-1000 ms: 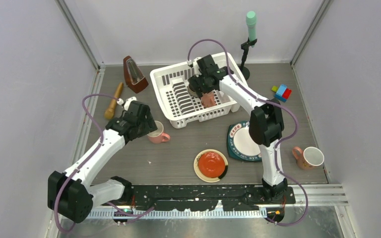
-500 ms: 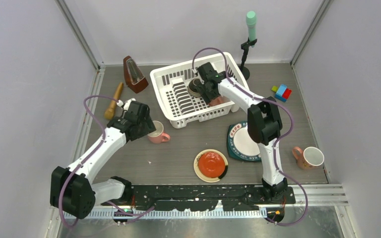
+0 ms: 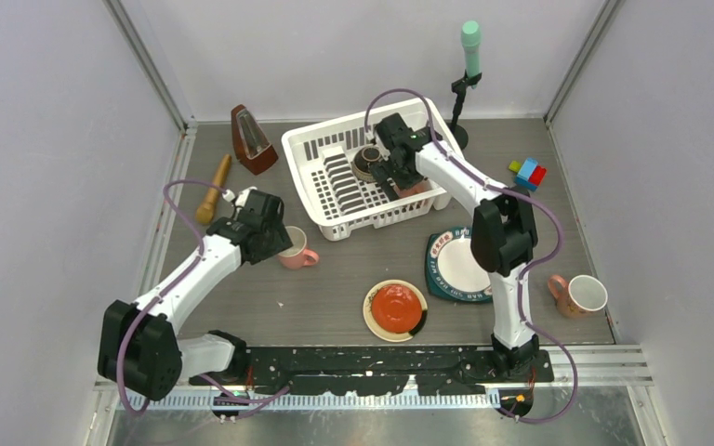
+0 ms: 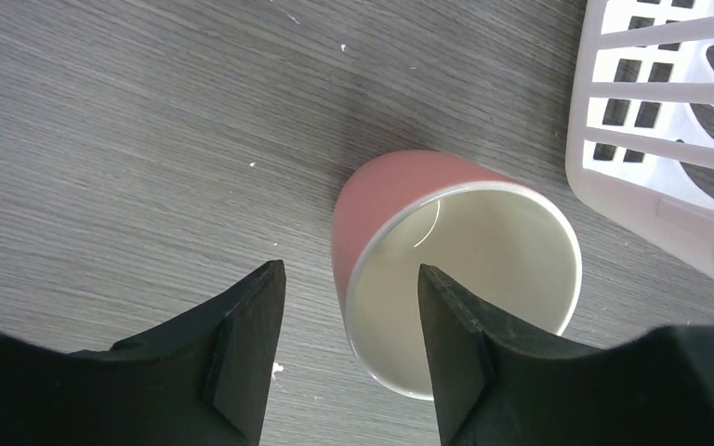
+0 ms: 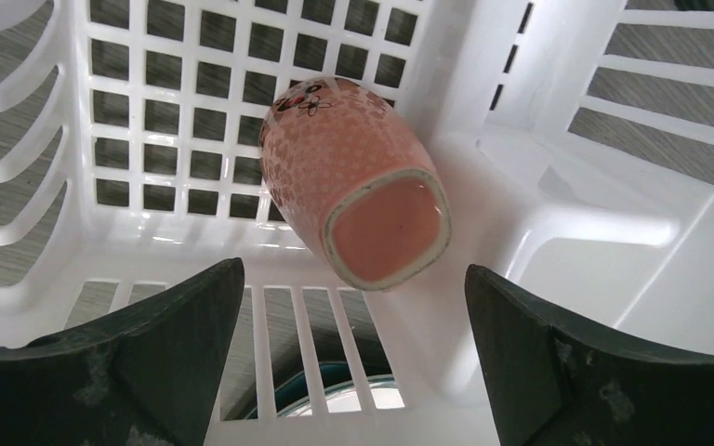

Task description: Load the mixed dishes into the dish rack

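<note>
A pink mug with a cream inside (image 3: 295, 251) stands on the table left of the white dish rack (image 3: 381, 216). My left gripper (image 3: 277, 240) is open over it. In the left wrist view (image 4: 346, 288) one finger is outside the mug (image 4: 456, 279) and the other over its inside. My right gripper (image 3: 398, 177) is open inside the rack, above a pink patterned cup (image 5: 358, 181) standing upside down on the grid floor. The brown bowl (image 3: 368, 160) sits in the rack. The teal-rimmed plate (image 3: 456, 265), the red-centred plate (image 3: 395, 308) and another pink mug (image 3: 581, 295) are on the table.
A wooden stick (image 3: 212, 190) and a brown wedge-shaped object (image 3: 253, 139) lie left of the rack. Toy blocks (image 3: 528, 173) sit to its right. A black stand with a green top (image 3: 469, 56) rises behind it. The rack's wall (image 4: 660, 139) is close to the left mug.
My right gripper has lowered the pink patterned cup into the rack, shifted right and let it go. My left gripper has edged closer over the left mug.
</note>
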Controlling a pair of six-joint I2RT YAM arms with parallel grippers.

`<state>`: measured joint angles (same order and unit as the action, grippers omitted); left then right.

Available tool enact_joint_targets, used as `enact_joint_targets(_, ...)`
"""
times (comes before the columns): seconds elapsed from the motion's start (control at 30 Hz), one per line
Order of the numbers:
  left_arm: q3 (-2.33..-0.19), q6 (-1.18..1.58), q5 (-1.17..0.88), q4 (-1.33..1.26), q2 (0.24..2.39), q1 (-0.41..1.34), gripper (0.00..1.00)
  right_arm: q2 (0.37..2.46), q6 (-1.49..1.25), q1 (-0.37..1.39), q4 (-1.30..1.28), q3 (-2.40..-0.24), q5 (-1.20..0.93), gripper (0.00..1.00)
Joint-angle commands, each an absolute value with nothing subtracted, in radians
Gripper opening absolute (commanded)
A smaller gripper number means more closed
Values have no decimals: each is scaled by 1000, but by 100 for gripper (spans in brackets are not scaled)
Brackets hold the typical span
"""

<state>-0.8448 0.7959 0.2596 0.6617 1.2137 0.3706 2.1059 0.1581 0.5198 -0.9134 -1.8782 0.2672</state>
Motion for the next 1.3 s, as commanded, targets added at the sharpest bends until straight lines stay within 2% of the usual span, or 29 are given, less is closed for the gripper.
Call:
enact_joint_targets(0.0, -835, 813, 268, 611, 1225, 365, 54, 2006, 147, 514, -954, -1961, 253, 96)
enact_joint_targets(0.1, -836, 814, 266, 601, 1231, 365, 27, 1956, 129, 515, -943, -1971, 225, 96)
enact_joint_targets(0.17, -841, 815, 260, 606, 1227, 365, 6, 1921, 113, 515, -930, -1973, 204, 96)
enact_joint_targets(0.2, -844, 815, 259, 612, 1219, 365, 0, 1908, 102, 515, -922, -1970, 189, 96)
enact_joint_targets(0.8, -1041, 717, 458, 844, 839, 365, 0, 1641, -158, 518, -791, -1848, -50, 95)
enact_joint_targets(1.07, -1220, 622, 470, 836, 852, 365, 0, 1554, -260, 518, -750, -1780, -201, 94)
enact_joint_targets(1.27, -1274, 616, 454, 759, 838, 365, 0, 1518, -303, 518, -729, -1737, -280, 94)
